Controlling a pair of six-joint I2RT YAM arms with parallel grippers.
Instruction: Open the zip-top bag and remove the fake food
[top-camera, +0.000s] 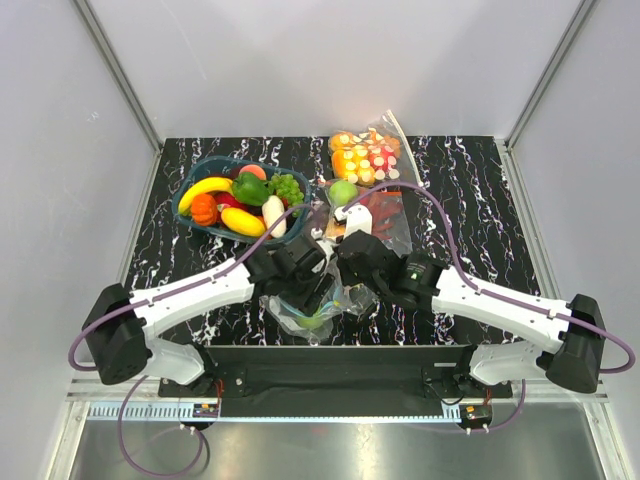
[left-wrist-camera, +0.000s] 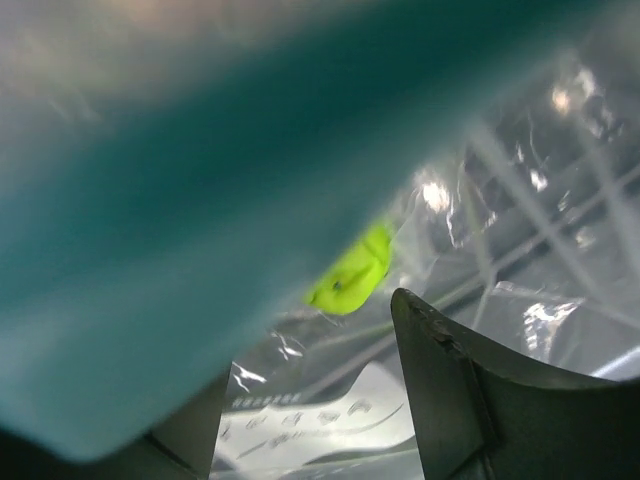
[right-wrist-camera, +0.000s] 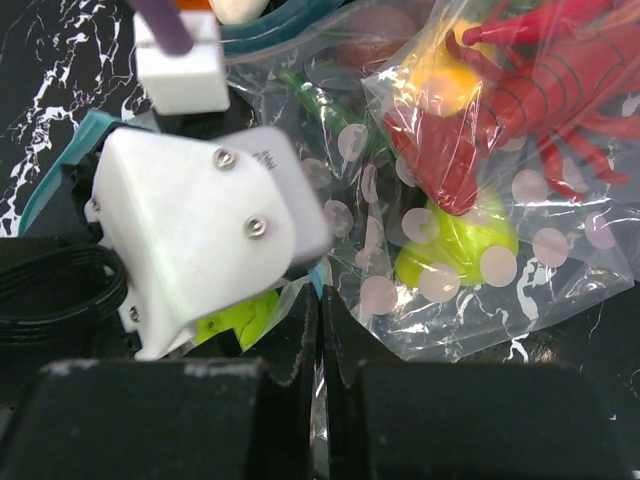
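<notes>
the bag (top-camera: 298, 318) is lying at the near edge of the table (top-camera: 470, 200), between the two arms, and both claws are meeting over it. the right gripper (right-wrist-camera: 320, 325) is clenching: its jaws are closing to hardly a gap, with a bit of film and teal edge sitting between them, so it seems to be pinching the bag near its mouth. the left gripper (left-wrist-camera: 305, 350) is reaching in from the other side. its fingers (left-wrist-camera: 470, 400) are standing somewhat apart with crinkled film showing between them, but i cannot tell whether it is grasping anything, because the zipper strip (left-wrist-camera: 200, 220) is blurring across most of its view.

one green piece (left-wrist-camera: 350, 272) is showing through the plastic, inside the bag. most of the other fruit (top-camera: 245, 198) is sitting in the basket (top-camera: 180, 205) at the far left, well apart from the bag.

other bags are still full, so the job is not looking mostly done. i cannot tell whether the zipper is open. what is left with this bag is spreading the mouth wide enough and lifting out that green piece.
</notes>
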